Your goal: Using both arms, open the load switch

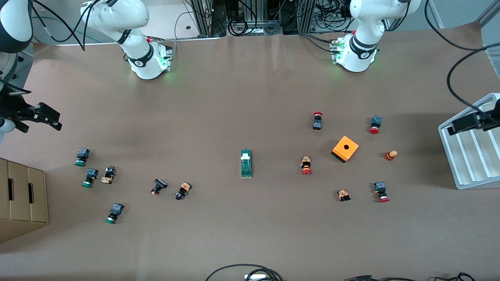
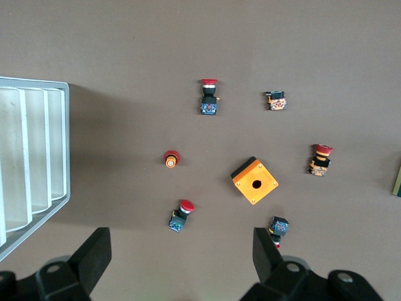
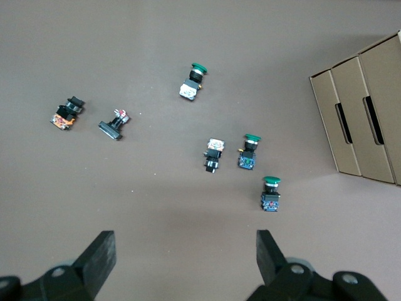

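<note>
Load switch (image 1: 246, 163): flat on the brown table (image 1: 250, 78), long axis running toward the front camera, white tab on the end farther from it; nothing touching it.
Orange box (image 1: 345, 148): toward the left arm's end of the table from the load switch, well apart, slightly farther from the front camera; round hole on top.
Red-capped buttons: scattered around the orange box; closest to the load switch is one (image 1: 306, 165) between the switch and the box; another (image 1: 317, 120) farther from the camera than the box; another (image 1: 381, 191) nearer to the camera than the box.
Green-capped buttons: toward the right arm's end from the load switch, well apart; one (image 1: 82, 157), one (image 1: 90, 177), one (image 1: 114, 213) nearer to the camera than the switch.
Black-capped parts: two (image 1: 158, 186) (image 1: 183, 190) between the load switch and the green-capped group, slightly nearer to the camera than the switch.
Left gripper (image 2: 182, 260): up in the air over the white tray (image 1: 465, 156) at the left arm's end, well away from the load switch; fingers spread wide, nothing held.
Right gripper (image 3: 186, 263): up over the table's edge at the right arm's end, above the cardboard boxes (image 1: 21, 195), well away from the load switch; fingers spread wide, nothing held.
</note>
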